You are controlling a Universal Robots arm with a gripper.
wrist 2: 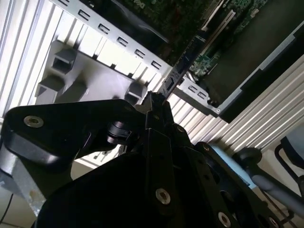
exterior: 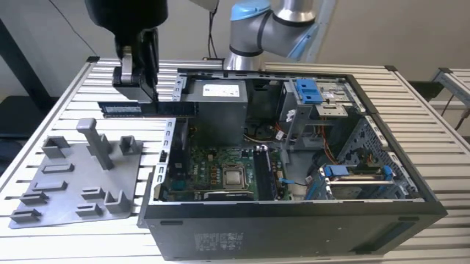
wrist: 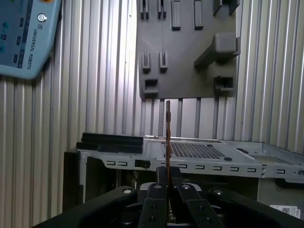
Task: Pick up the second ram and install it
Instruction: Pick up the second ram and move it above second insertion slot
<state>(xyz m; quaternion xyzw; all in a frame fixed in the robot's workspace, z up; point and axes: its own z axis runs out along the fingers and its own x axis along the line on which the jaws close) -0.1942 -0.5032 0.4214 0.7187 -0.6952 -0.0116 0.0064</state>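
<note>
Carrying stage, I'd say. Your gripper (exterior: pixel 140 98) is pinching the second ram (exterior: pixel 118 110) by its top edge, held level just outside the open PC case (exterior: pixel 294 231) on the exterior view's left, beyond the grey fixture plate (exterior: pixel 44 192). It's not in yet. Seating it calls for squaring that edge to a free motherboard (exterior: pixel 213 165) slot.

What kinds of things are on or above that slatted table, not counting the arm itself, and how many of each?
Blue memory stick, clamped in the jaws: 1
Open computer case: 1
Grey holder tray: 1
Pale blue handheld controller: 1
Total: 4
</note>
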